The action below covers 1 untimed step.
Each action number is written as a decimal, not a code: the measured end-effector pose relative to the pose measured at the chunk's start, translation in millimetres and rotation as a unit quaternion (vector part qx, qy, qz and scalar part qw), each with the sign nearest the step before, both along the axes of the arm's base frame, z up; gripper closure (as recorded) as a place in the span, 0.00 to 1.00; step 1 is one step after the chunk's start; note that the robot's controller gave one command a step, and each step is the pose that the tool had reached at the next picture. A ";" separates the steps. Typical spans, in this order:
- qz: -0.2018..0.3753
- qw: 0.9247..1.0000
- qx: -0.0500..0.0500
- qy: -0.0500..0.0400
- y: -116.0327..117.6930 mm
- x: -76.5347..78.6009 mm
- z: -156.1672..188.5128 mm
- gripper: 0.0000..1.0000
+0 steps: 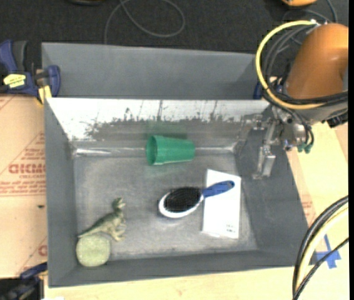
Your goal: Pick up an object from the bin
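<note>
1. Currently, the gripper [266, 170] is hanging close to the right-hand sloping wall of the grey bin [59, 186], near the back corner. Going straight down from here is likely to end in a scrape along that wall, not a grasp.
2. Nothing is being carried, so every candidate is lying on the bin floor. Nearest are a flat white packet [222, 214] and a hairbrush [181, 203] with a blue handle, both sitting forward and left of the gripper.
3. The brush handle is resting across the packet's upper corner. Lifting either one is likely to drag or tip the other, and the packet, lying flat, is offering little edge to catch.
4. A green cup [171, 150] is lying on its side by the back wall, and a glancing touch could send it rolling.
5. A toy dinosaur [109, 220] and a round greenish ball [93, 251] are sitting together in the front-left corner, well apart from the gripper.
6. The arm is reaching in from the right, with its orange cover [318, 61] sitting above the rim and the gripper pointing downward. Whether the gripper is spread or pressed together, I cannot tell.
</note>
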<state>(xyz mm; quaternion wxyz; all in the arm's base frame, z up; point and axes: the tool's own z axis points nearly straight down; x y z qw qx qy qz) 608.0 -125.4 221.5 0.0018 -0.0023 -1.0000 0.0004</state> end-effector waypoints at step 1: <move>0.002 1.000 -0.001 -0.004 0.6 1.5 5.3 0.00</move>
